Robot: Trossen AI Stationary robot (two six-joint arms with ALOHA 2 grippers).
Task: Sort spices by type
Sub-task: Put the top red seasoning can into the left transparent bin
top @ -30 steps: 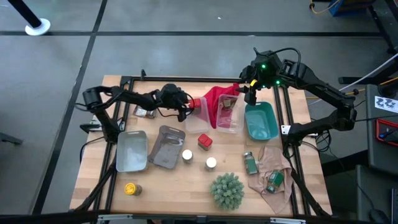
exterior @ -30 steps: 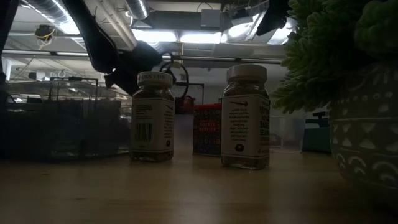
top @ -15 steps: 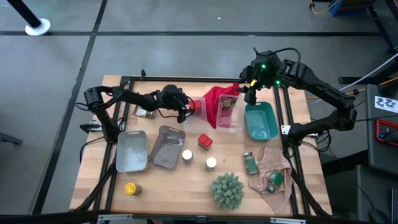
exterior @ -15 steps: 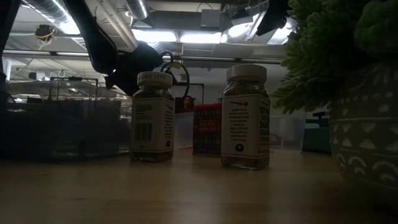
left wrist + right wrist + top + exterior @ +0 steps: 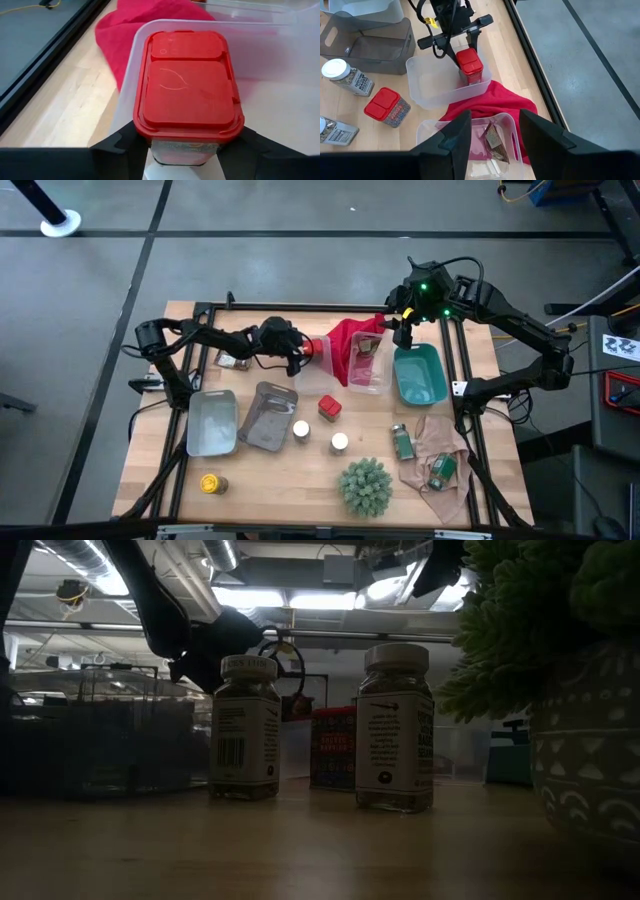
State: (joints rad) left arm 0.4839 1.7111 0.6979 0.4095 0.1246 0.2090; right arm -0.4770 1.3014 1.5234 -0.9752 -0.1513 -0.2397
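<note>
Red tin (image 5: 188, 90) base hidden behind bin wall (image 5: 131, 80).

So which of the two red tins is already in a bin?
The red tin between the left claw fingers, inside the clear bin; the other tin stands on the table.

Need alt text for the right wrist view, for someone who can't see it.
The left gripper stands a red-lidded spice tin in a clear bin beside a red cloth. A second red tin stands on the table.
</note>
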